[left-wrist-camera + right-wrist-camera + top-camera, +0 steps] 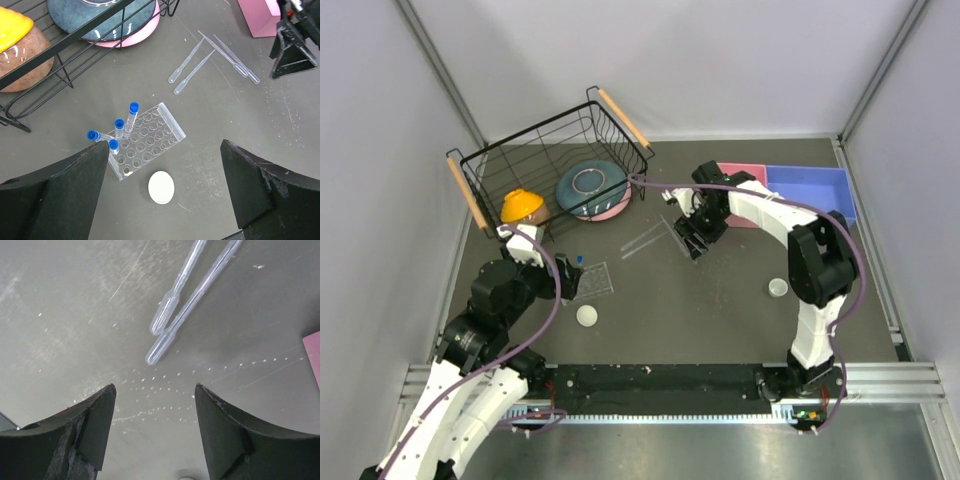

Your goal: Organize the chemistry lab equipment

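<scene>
A clear tube rack (pixel 150 137) (pixel 593 279) lies on the dark table and holds several blue-capped tubes (pixel 132 114). Just in front of it sits a white round cup (pixel 161 187) (pixel 587 315). My left gripper (pixel 165 145) (pixel 568 282) hovers open above the rack and cup, holding nothing. A second white cup (pixel 778 288) sits at the right. Several thin clear rods (pixel 192 62) (pixel 645 240) lie mid-table. Two of them (pixel 172 310) end just ahead of my right gripper (pixel 155 385) (pixel 695 240), which is low over the table, open and empty.
A black wire basket (pixel 550 160) at the back left holds an orange bowl (pixel 522 205) and a teal-pink bowl (pixel 591 188). A pink bin (pixel 260 17) and a blue bin (pixel 810 188) stand at the back right, beside the right arm.
</scene>
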{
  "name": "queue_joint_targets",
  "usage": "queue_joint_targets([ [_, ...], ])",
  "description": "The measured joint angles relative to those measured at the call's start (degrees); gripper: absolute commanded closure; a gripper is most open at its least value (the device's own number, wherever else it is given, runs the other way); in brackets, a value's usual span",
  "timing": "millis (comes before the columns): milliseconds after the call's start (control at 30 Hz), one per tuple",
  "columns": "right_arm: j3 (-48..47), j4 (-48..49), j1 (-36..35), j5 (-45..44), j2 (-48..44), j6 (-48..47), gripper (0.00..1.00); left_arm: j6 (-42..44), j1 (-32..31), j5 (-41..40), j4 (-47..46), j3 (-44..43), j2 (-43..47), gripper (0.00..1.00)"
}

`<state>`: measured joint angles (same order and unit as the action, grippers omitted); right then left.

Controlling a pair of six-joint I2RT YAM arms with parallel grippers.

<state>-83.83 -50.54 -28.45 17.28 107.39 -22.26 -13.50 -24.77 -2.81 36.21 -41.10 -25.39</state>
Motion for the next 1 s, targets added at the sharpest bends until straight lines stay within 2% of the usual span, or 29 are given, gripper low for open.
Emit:
queue_joint_targets([
  [133, -2.14, -0.09, -0.13, -2.23, 3.91, 1.49, 0.44, 0.02, 0.00, 0.31, -0.04, 0.20, 0.55, 0.01],
  [267, -3.56, -0.02, -0.90, -3.32, 6.38, 2.40, 0.46, 0.04, 0.00, 0.46, -0.09, 0.31, 0.72, 0.01],
  [767, -4.81, -0.20, -1.81, -4.61, 11.02, 6.03, 0.64, 0.04, 0.00, 0.48, -0.11, 0.46, 1.03, 0.01],
  [1000, -4.85, -0.13, -1.84, -6.82, 11.10, 7.23, 0.83, 0.02, 0.00, 0.46, -0.13, 0.50, 1.79, 0.01],
])
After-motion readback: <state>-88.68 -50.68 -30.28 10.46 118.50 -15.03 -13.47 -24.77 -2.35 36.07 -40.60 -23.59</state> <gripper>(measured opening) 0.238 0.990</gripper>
